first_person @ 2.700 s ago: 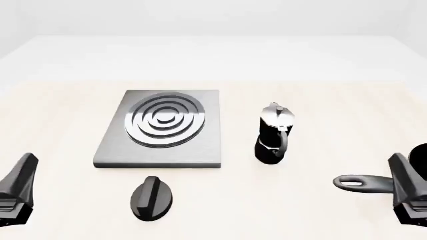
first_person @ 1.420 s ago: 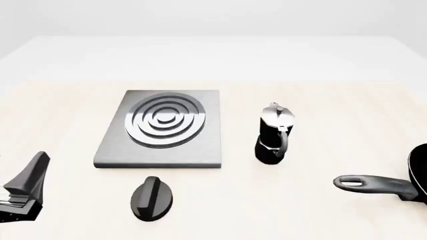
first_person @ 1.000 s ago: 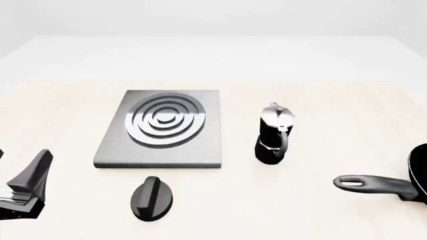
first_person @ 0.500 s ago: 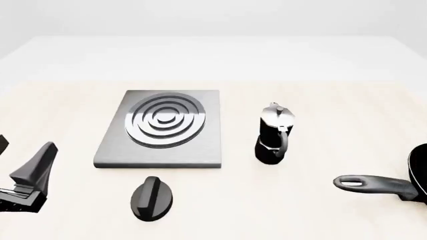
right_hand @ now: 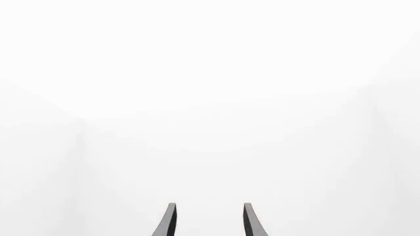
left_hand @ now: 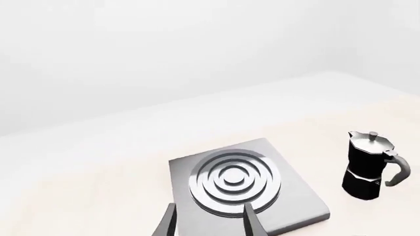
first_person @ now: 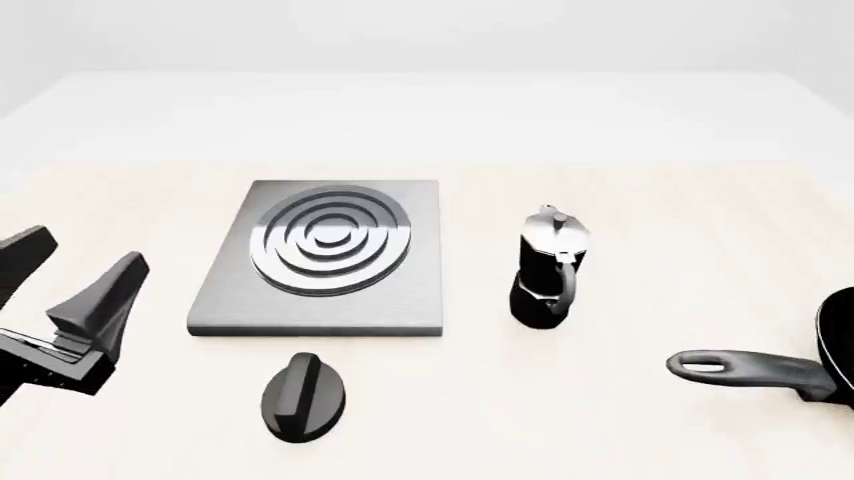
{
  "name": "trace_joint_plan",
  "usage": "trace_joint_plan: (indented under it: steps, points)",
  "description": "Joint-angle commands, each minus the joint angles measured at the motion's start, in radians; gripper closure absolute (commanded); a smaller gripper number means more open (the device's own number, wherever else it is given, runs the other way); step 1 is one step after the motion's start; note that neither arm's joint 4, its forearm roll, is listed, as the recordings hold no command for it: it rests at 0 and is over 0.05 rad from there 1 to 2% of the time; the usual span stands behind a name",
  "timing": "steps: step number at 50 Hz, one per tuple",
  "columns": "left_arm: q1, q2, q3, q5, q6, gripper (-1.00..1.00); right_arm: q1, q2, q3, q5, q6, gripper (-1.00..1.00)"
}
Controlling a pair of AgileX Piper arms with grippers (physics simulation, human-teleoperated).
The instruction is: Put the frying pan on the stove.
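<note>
The frying pan point(first_person: 838, 345) lies at the table's right edge, mostly cut off in the front view, its long grey handle point(first_person: 747, 368) with the loop hole pointing left. The stove point(first_person: 320, 262), a grey plate with silver rings, sits left of centre and also shows in the left wrist view as the stove point(left_hand: 288, 196). My left gripper point(first_person: 91, 246) hangs open and empty at the far left, apart from the stove's left side. In its own view the left gripper point(left_hand: 210, 219) points at the stove. My right gripper point(right_hand: 208, 211) is open, sees only white, and is absent from the front view.
A black and silver moka pot point(first_person: 547, 270) stands upright right of the stove, between it and the pan, seen also as the moka pot point(left_hand: 369, 167). A small black oval knob point(first_person: 304, 397) lies in front of the stove.
My left gripper has risen and moved right, toward the stove's left side. The right gripper, beside the pan handle in the oldest frame, has left the front view. Pan and stove are unmoved.
</note>
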Motion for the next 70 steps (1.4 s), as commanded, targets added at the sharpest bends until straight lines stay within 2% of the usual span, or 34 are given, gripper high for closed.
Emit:
trace_joint_plan:
  steps: [1,15,31,32,70]
  points:
    - [-0.097,0.13,-0.066,-0.056,0.034,-1.0,-0.007,0.0,-0.07,0.028,0.011,-1.0]
    - [-0.228,0.352,-0.149,-0.178,0.042,-1.0,-0.002,0.0,-0.099,0.038,0.011,-1.0]
    - [-0.332,0.513,-0.224,-0.241,0.05,-1.0,-0.007,0.0,-0.119,0.045,0.015,-1.0]
    - [-0.439,0.656,-0.312,-0.276,0.055,-1.0,-0.009,0.0,-0.137,0.054,0.018,-1.0]
    - [-0.567,0.825,-0.443,-0.294,0.053,-1.0,-0.008,0.0,-0.149,0.063,0.018,-1.0]
